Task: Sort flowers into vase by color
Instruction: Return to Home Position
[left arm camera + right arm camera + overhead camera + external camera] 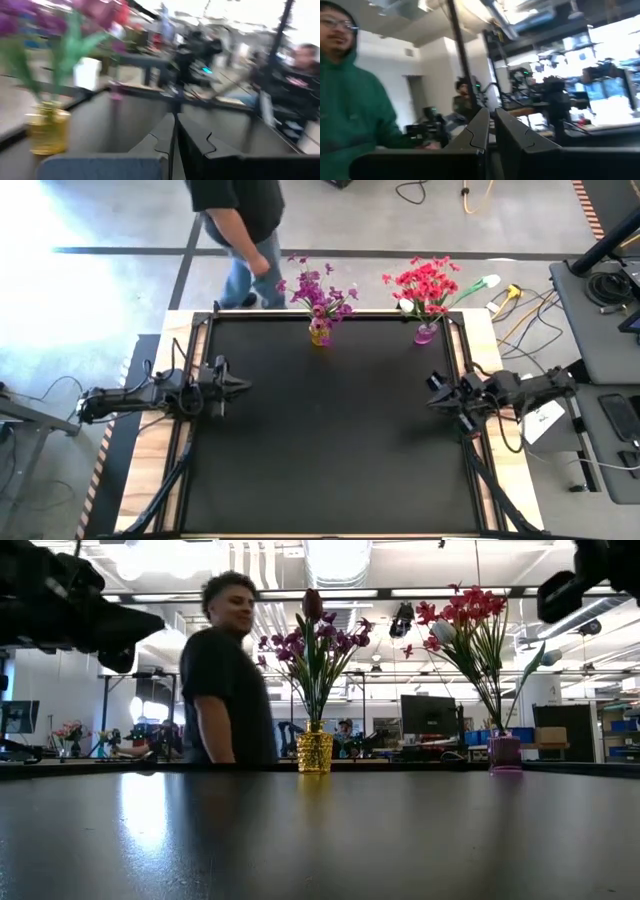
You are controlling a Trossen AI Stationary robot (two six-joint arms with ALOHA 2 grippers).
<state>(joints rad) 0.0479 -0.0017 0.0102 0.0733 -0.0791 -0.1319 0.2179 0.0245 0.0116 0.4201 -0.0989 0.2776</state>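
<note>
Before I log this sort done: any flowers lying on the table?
No; flowers stand only in the yellow vase and the violet vase.

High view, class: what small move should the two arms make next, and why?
Probably just settle both arms at rest: purple flowers stand in the yellow vase, red flowers in the violet vase, and the left end effector and right end effector hold nothing.

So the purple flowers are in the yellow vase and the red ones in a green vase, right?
Not quite. The red flowers stand in a violet vase, not a green one; the low view shows it. The purple flowers are indeed in the yellow vase.
</note>
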